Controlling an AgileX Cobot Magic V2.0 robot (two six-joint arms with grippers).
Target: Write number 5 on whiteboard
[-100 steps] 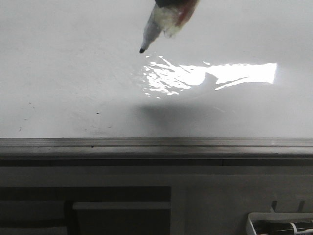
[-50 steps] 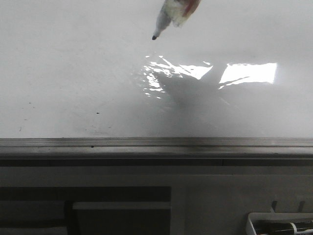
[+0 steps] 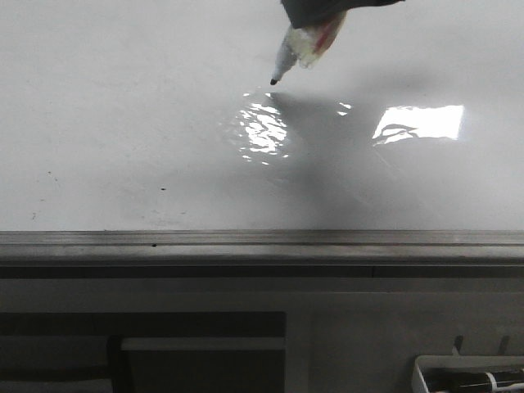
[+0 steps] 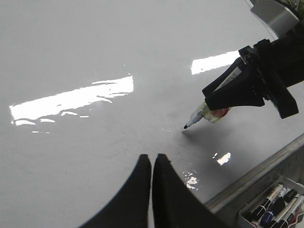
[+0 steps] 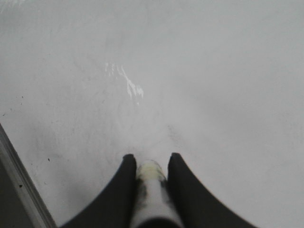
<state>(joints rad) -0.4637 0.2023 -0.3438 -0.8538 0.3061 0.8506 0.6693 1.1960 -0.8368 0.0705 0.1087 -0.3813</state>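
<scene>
The whiteboard (image 3: 123, 123) fills the upper front view, glossy white with bright glare patches; its surface also shows as whiteboard (image 4: 71, 47). My right gripper (image 5: 151, 160) is shut on a white marker (image 5: 151, 176). In the front view the right gripper (image 3: 315, 18) comes in from the top edge, the marker (image 3: 299, 45) slanting down-left to its black tip (image 3: 273, 82). That tip (image 4: 185, 127) sits at or just above the board; I cannot tell whether it touches. My left gripper (image 4: 152, 157) hovers shut and empty over the board, short of the tip. The number 5 is not in view.
A grey metal rail (image 3: 262, 239) bounds the board's near edge. Below it is a dark grey panel with a rectangular recess (image 3: 196, 352). A white tray of spare markers (image 3: 468, 375) sits at the bottom right, seen as the tray (image 4: 271, 206) beyond the rail. A few tiny dark specks (image 3: 163, 189) dot the board.
The marker tip has moved right, first rising, then dropping towards the board. The right gripper's dark body has come into the top of the view, and its shadow covers more of the glare.
</scene>
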